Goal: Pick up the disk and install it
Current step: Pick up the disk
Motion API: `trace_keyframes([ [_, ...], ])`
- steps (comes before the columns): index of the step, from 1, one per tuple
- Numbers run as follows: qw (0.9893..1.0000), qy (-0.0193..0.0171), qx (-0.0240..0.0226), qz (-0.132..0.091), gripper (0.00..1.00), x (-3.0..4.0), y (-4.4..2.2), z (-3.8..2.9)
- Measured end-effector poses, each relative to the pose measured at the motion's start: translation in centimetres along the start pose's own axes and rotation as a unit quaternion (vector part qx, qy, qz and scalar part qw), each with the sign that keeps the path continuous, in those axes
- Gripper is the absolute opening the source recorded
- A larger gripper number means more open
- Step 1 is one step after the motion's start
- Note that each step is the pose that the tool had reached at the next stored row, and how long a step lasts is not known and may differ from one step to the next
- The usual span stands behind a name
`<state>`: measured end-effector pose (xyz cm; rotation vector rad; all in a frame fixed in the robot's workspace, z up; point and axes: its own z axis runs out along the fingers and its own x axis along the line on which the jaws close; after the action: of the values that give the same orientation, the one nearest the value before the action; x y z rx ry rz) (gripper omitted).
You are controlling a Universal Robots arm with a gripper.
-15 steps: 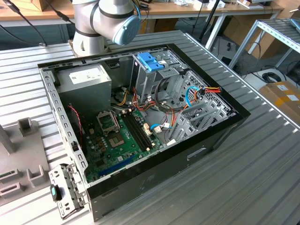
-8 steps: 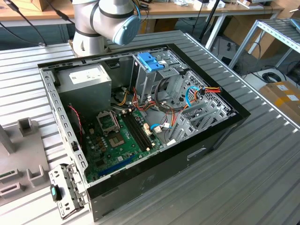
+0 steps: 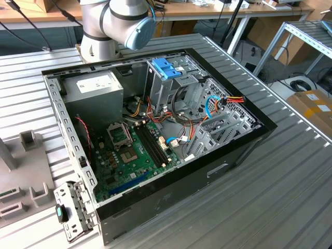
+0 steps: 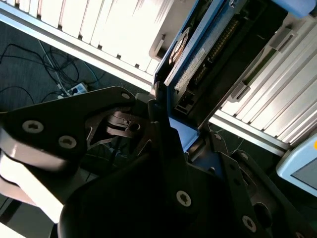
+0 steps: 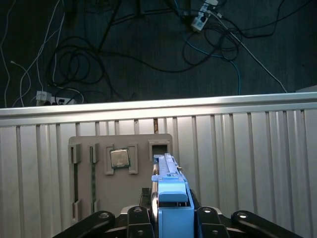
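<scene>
Big ribbed metal worktop with the open PC case sitting on it, and the arm's base is at about the case's 11 o'clock in the exterior view. In the first wrist view the claw is pinching the disk edge-on, hanging over the grey parts tray and its little chip.
</scene>
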<state>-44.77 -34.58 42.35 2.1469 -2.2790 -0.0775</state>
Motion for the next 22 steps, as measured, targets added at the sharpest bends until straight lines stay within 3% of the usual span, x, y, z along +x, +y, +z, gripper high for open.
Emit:
trace_keyframes([
  [5,1.0000,0.0000,0.0000,0.000,0.37,-0.02,0.03,-0.62],
  [22,1.0000,0.0000,0.0000,0.000,0.37,-0.05,0.08,-1.83],
])
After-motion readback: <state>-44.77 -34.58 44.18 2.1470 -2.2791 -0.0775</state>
